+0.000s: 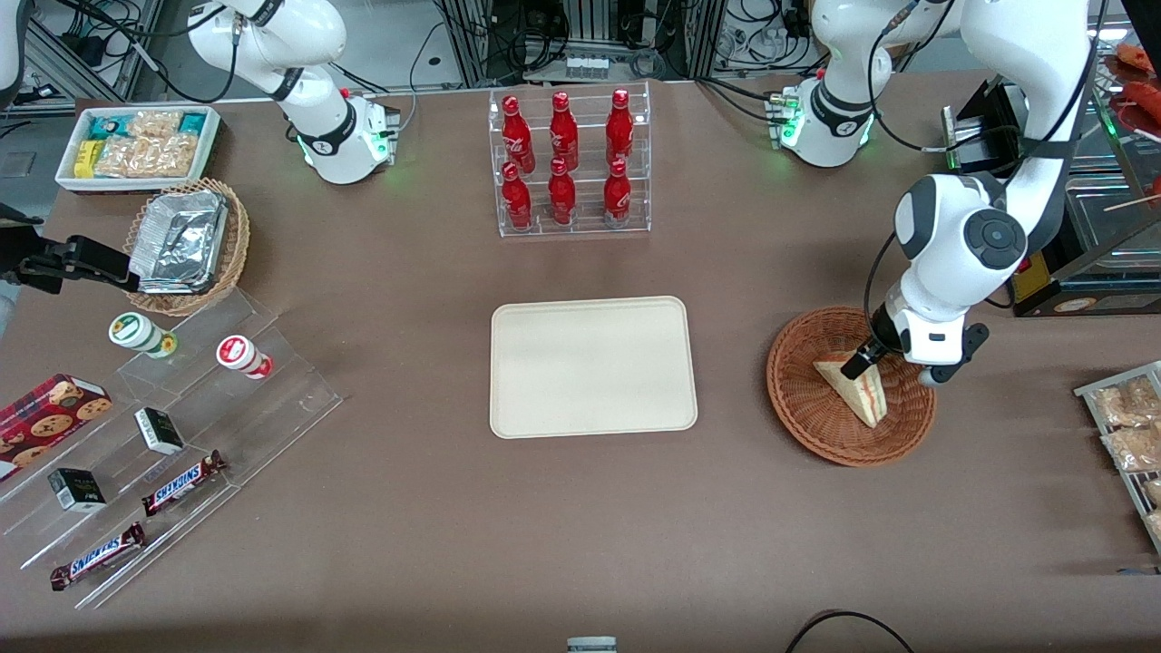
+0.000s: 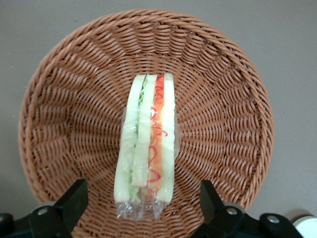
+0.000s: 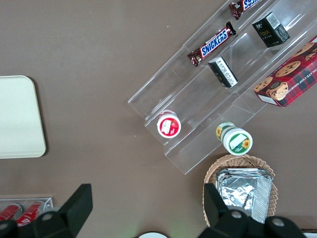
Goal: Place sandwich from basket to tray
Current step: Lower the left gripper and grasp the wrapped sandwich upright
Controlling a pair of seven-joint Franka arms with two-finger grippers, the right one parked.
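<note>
The sandwich [image 1: 860, 392], a clear-wrapped wedge with red and green filling, lies in the round reddish-brown basket [image 1: 803, 413] toward the working arm's end of the table. In the left wrist view the sandwich [image 2: 147, 141] lies with its cut edge up across the middle of the basket [image 2: 223, 114]. My gripper [image 1: 857, 365] hangs just above it and is open. Its dark fingers [image 2: 74, 199] stand wide apart on either side of the sandwich's wrapped end without touching it. The cream tray [image 1: 594, 367] lies flat mid-table beside the basket, with nothing on it.
A clear rack of red bottles [image 1: 569, 163] stands farther from the front camera than the tray. Snack packets on a rack [image 1: 1129, 426] lie past the basket at the table's edge. A black machine [image 1: 1070, 263] stands close by the working arm.
</note>
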